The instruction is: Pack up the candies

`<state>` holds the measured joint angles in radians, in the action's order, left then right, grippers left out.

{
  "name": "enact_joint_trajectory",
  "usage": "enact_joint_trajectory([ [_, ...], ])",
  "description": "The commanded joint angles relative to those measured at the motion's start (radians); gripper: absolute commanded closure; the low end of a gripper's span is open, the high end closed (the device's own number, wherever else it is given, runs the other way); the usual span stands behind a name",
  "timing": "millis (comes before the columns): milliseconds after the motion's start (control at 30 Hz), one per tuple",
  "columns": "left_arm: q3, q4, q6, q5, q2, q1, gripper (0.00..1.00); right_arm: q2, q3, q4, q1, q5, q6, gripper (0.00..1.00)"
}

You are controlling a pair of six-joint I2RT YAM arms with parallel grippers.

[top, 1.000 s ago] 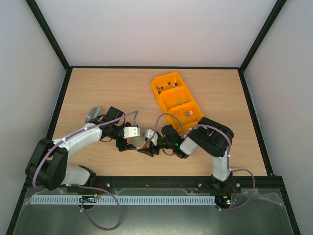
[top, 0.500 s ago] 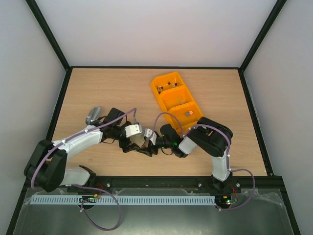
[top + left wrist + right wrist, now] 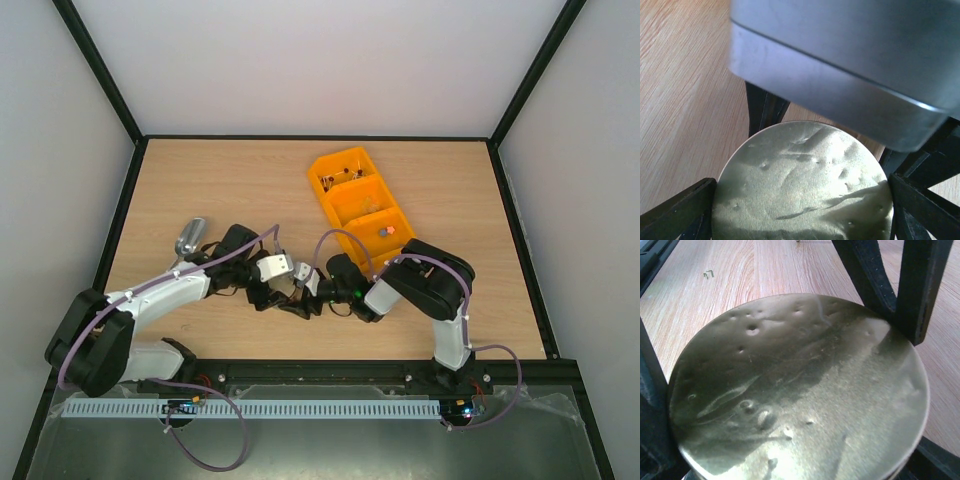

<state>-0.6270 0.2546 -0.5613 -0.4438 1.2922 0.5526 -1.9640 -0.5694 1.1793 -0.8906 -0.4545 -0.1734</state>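
The candies lie as small coloured and dark pieces in the compartments of an orange tray at the back right. A round gold lid sits between both grippers near the front middle. It fills the left wrist view and the right wrist view. My left gripper has a finger against each side of the lid's rim. My right gripper clasps it from the opposite side. Whatever is under the lid is hidden.
A silver metal scoop lies on the table just behind the left forearm. The orange tray stands just behind the right arm's elbow. Black frame rails run along the table's sides and back.
My left gripper has shifted right and closed in around the lid. The left arm has slid off the scoop, which now shows more. The right arm has stayed in place.
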Motion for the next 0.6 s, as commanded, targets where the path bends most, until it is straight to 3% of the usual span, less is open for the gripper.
enact_joint_trajectory([
  [0,0.017,0.063,-0.135,0.048,0.004,0.002,0.27,-0.024,0.001,-0.044,-0.005,-0.011,-0.001,0.99],
  [300,-0.042,0.219,-0.473,-0.08,0.069,-0.018,0.49,-0.01,0.012,-0.062,-0.004,-0.093,-0.091,0.99],
  [467,-0.105,0.322,-0.662,-0.13,0.129,-0.024,0.52,-0.011,0.0,-0.083,0.003,-0.104,-0.099,0.99],
  [567,-0.123,0.302,-0.655,-0.115,0.15,-0.035,0.51,-0.012,-0.008,-0.103,0.01,-0.089,-0.104,0.99],
])
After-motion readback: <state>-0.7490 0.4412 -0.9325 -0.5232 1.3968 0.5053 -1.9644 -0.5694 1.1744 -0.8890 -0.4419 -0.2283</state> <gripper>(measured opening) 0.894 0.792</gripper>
